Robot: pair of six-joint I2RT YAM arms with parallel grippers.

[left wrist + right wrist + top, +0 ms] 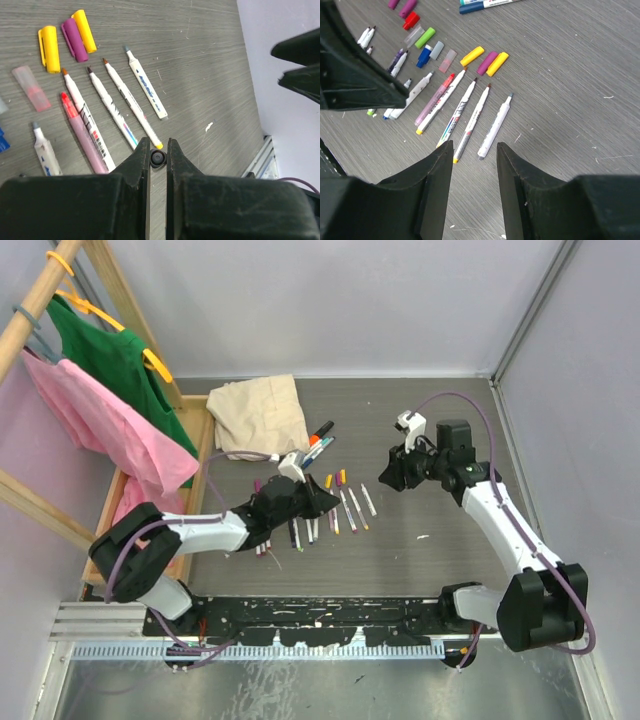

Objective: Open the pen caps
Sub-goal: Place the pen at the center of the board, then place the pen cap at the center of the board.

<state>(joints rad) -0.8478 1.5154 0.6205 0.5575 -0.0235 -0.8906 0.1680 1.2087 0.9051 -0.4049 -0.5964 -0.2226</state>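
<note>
Several uncapped white-barrelled pens (132, 97) lie side by side on the grey table. Loose pen caps lie above their tips: yellow (48, 48), purple (73, 39), yellow (84, 30) and clear pink (31, 88). The right wrist view adds green (425, 37), red (411, 20) and blue (424, 56) caps. My left gripper (158, 142) hovers over the near ends of the pens (345, 508), shut on a small dark round cap (158, 158) seen end on. My right gripper (475, 145) hangs open and empty above the table, right of the pen row (385, 475).
A beige cloth (258, 415) lies at the back left, with thicker markers (318, 440) beside it. A wooden rack (110, 300) holds green and pink garments on the left. Walls close the back and right sides; the arms' rail (300, 615) runs along the near edge.
</note>
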